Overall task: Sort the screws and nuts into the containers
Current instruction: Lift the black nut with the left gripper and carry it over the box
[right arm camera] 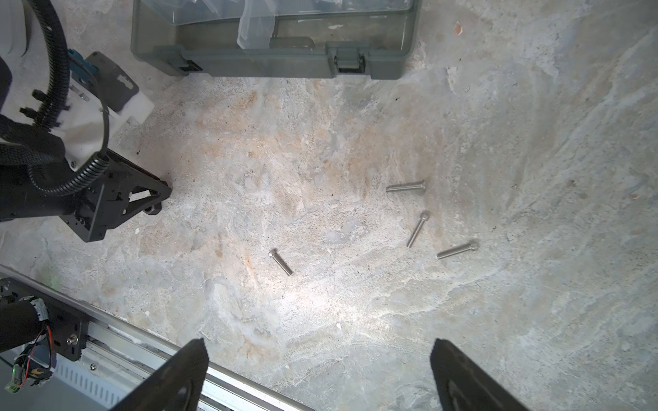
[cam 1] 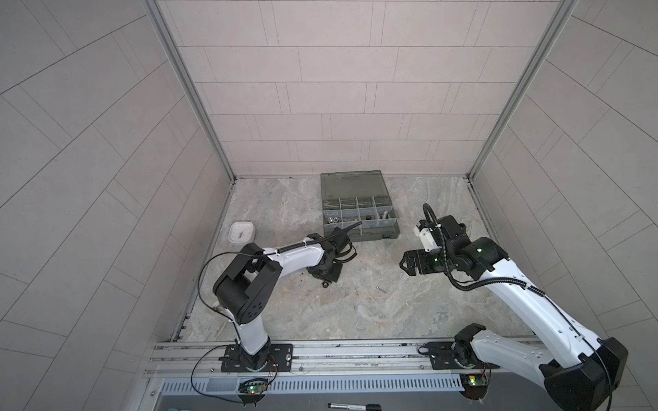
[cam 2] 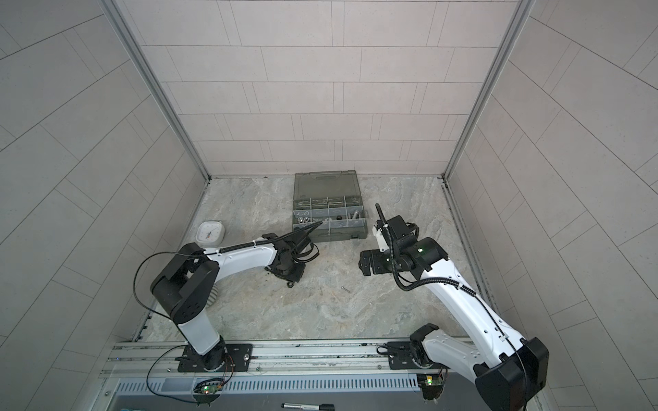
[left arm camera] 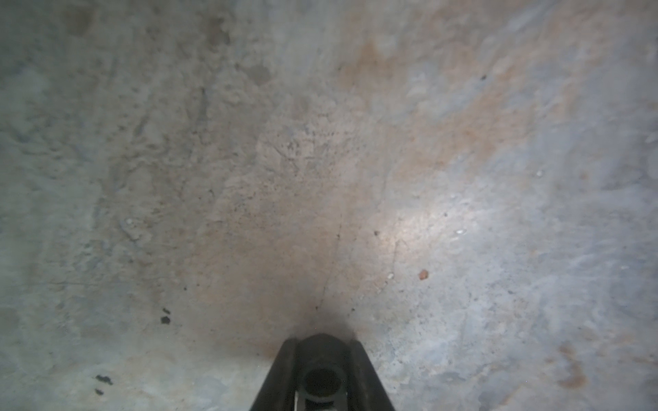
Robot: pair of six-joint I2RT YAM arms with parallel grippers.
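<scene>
Gripping black nut [left arm camera: 320, 356], left fingers [left arm camera: 283, 377] tight against both sides

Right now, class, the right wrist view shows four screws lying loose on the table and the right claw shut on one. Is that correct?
One detail is wrong. The right claw is open, its jaws wide apart with nothing between them, as the right wrist view shows. The four screws do lie loose on the table.

Grey-green translucent organizer case [cam 1: 352, 185], silver screws [right arm camera: 406, 186], black nut [left arm camera: 322, 382], marbled grey-beige table [cam 1: 320, 313]
</scene>
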